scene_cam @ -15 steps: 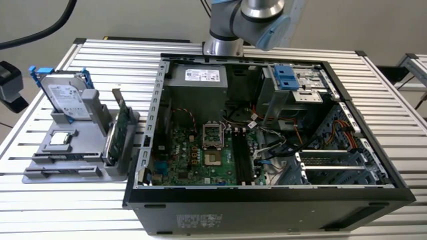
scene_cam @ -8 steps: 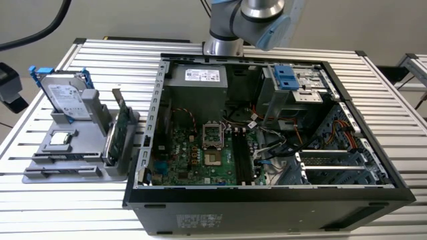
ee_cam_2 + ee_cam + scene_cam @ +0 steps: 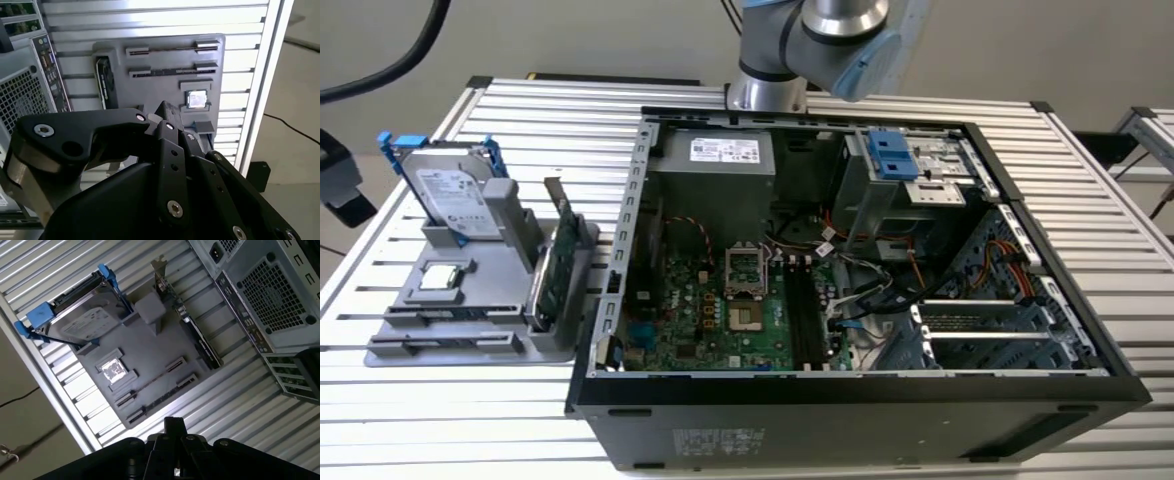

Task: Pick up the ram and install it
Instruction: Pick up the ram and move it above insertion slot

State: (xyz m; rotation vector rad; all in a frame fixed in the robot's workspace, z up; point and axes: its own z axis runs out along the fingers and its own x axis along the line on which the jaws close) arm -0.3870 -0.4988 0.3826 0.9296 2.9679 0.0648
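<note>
The ram (image 3: 150, 384) appears as a thin dark stick on edge between the end clips of a slot in the grey holder tray (image 3: 165, 335); in the second wrist view the ram (image 3: 172, 48) lies in the slot nearest the tray's edge. In the exterior view the tray (image 3: 414, 300) sits at the left of the open computer case (image 3: 854, 250). My gripper (image 3: 175, 423) hangs high above the tray's slotted end, fingers together with nothing between them; its black links show in the second wrist view (image 3: 163, 111).
On the tray also stand a silver hard drive with blue rails (image 3: 80, 320), a green expansion card (image 3: 192, 335) and a small processor (image 3: 114, 371). The motherboard (image 3: 720, 310) lies open inside the case. The arm's base (image 3: 781, 60) rises behind the case.
</note>
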